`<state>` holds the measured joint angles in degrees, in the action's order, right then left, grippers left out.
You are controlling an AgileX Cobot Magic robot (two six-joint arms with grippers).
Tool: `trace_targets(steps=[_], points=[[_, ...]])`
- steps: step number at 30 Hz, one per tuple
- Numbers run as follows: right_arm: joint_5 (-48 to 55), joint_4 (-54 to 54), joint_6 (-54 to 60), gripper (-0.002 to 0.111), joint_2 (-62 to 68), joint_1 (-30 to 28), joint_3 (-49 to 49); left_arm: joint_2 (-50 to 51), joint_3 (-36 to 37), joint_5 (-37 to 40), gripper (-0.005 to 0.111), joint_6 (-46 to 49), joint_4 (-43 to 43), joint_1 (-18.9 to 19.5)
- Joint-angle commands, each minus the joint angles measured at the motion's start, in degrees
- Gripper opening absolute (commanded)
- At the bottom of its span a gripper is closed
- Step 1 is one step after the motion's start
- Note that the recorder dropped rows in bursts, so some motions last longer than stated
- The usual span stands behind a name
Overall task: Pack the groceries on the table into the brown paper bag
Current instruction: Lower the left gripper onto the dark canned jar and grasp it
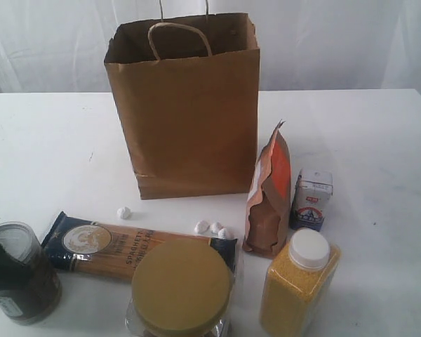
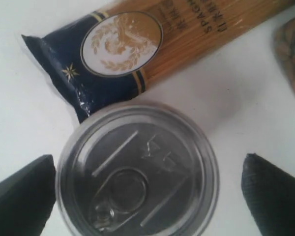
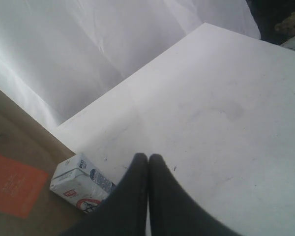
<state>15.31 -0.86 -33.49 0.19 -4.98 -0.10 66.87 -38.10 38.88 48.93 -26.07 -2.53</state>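
Observation:
The brown paper bag (image 1: 186, 105) stands open and upright at the back middle of the table (image 1: 379, 140). In front of it lie the navy spaghetti packet (image 1: 105, 246), the clear jar with tan lid (image 1: 181, 288), the orange-brown pouch (image 1: 268, 196), the small white-blue carton (image 1: 312, 199) and the yellow-grain bottle (image 1: 299, 284). At the front left stands the dark tin can (image 1: 17, 274). My left gripper (image 2: 147, 196) is open right above the can's lid (image 2: 137, 167), one finger on each side, apart from it. My right gripper (image 3: 148, 160) is shut on nothing, over bare table beside the carton (image 3: 78, 182).
Small white pebble-like bits (image 1: 214, 228) lie between the bag and the spaghetti packet (image 2: 132, 54). A white curtain hangs behind the table. The table's far edge (image 3: 137, 73) and a corner show in the right wrist view, with the pouch (image 3: 12, 189) next to the carton.

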Motion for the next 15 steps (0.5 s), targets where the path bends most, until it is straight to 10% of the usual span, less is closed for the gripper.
trace_targets(steps=[1, 9, 15], points=[[-0.83, 0.86, 0.23, 0.000, -0.19, -0.24, 0.10, -0.11, 3.71, -6.03, 0.105, 0.88, -2.87, 0.14], [-0.83, 0.86, 0.23, 0.000, -0.19, -0.24, 0.10, -0.11, 6.38, -11.03, 0.102, 0.97, -2.78, 0.14], [-0.83, 0.86, 0.23, 0.000, -0.19, -0.24, 0.10, -0.11, 6.38, -11.03, 0.062, 0.97, -3.64, 0.14]])
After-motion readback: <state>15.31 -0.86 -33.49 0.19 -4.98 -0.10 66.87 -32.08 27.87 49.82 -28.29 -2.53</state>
